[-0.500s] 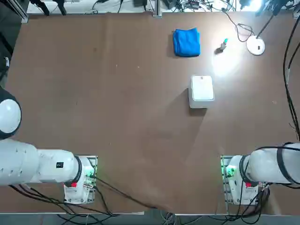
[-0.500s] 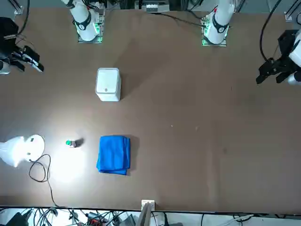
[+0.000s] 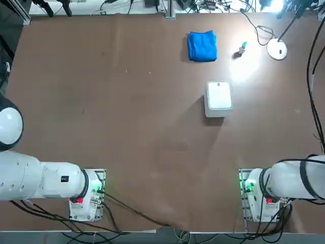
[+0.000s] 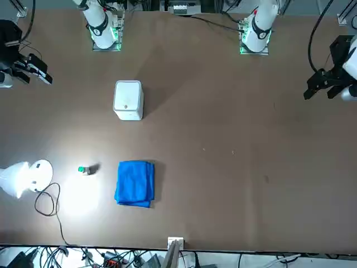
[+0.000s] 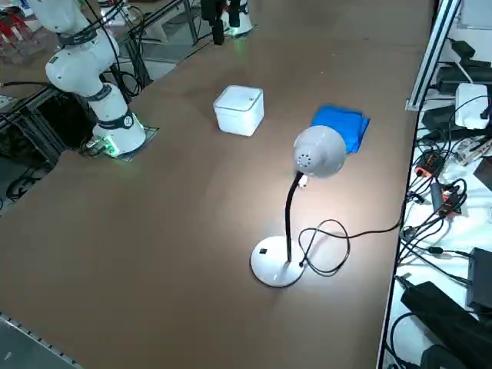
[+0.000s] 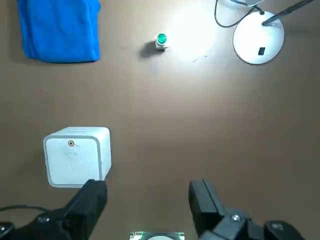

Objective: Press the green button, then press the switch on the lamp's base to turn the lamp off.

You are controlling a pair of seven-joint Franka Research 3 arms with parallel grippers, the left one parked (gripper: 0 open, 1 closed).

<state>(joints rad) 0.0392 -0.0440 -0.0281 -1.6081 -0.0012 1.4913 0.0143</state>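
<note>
Your right gripper point(image 6: 147, 197) hangs high over the near part of the table point(image 3: 127, 127), fingers spread wide with nothing between them. Nothing is pressed yet, and the lamp point(image 5: 318, 154) glows, so the green button point(image 6: 161, 40) comes first. It stands well ahead of your fingers, almost straight out from the gap between them, upright in the pool of light. Off to one side of it sits the lamp's base point(image 6: 258, 39) with the switch point(image 6: 261, 51) dark towards its near edge; on the other side lies the blue cloth point(image 6: 59, 29). The white box point(image 6: 76, 155) sits just beside one fingertip, so travel forward clear of it. I'd bring the fingers together before descending, so one blunt tip meets the cap. Come down straight and gently; the button looks small enough to tip if you push it sideways.
</note>
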